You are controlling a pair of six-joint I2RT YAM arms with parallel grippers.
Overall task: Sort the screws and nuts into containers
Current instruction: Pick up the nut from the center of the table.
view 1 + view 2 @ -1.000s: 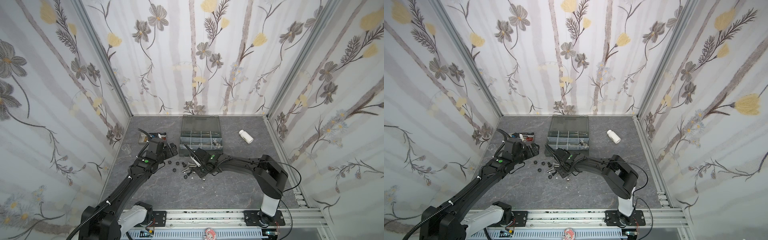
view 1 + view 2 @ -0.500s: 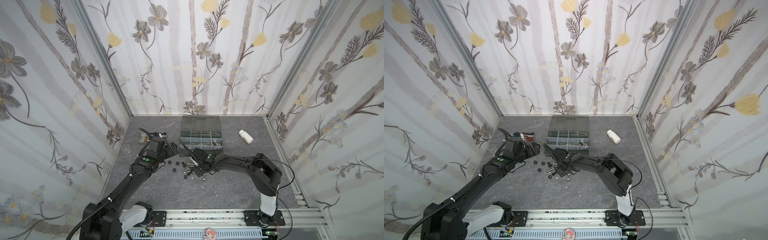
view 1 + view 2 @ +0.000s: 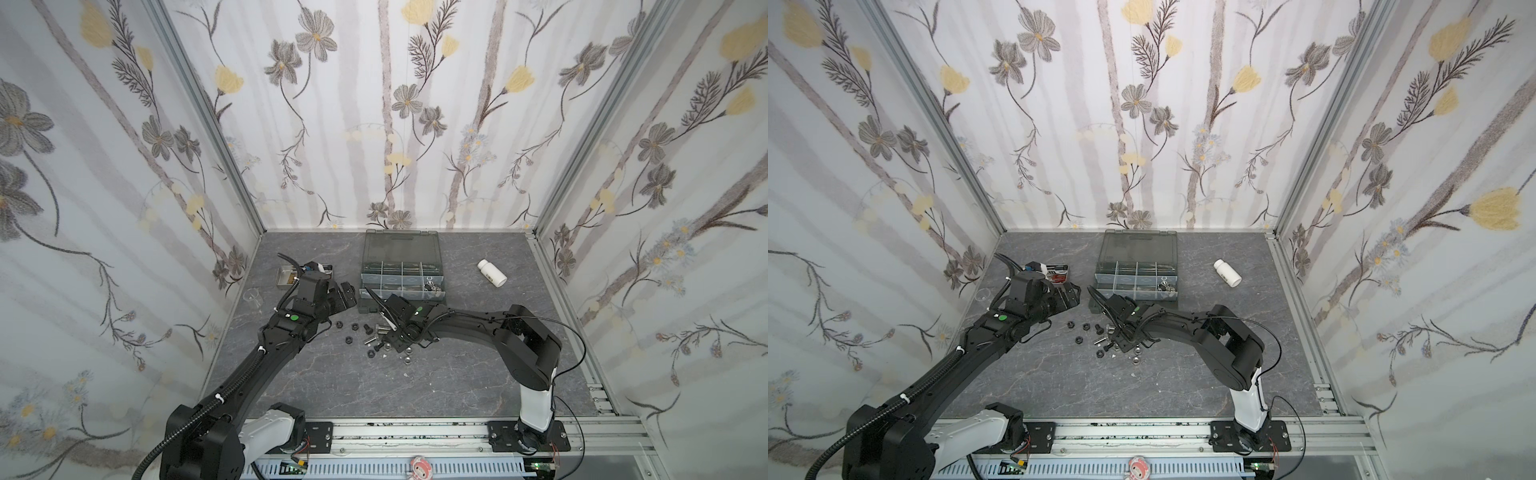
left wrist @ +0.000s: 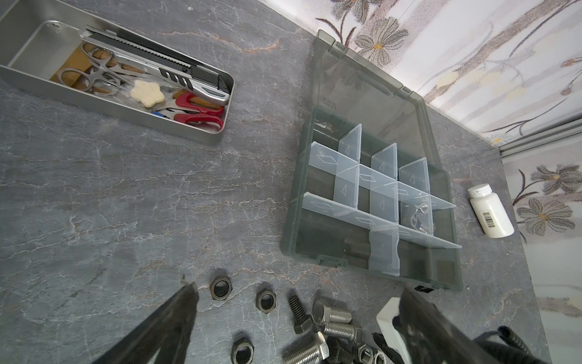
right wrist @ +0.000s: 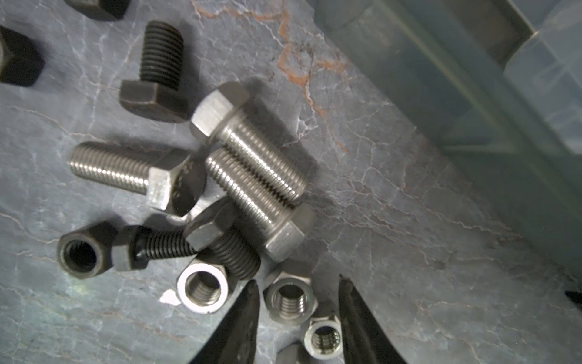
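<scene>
A: Right gripper (image 5: 296,280), lower middle of its wrist frame. Jaws part-open, straddling a silver nut (image 5: 291,299) on the table, gaps either side. Left gripper (image 4: 297,285) spread wide, empty.

B: Handling?

A: Small, hard steel, likely slick. Take it across two flats; a second nut (image 5: 324,337) crowds it.

B: Views?

A: Left wrist shows the containers (image 4: 346,186), silver pieces in one at centre right. Both top views give the loose screws and nuts (image 3: 379,331) as mere specks.
</scene>
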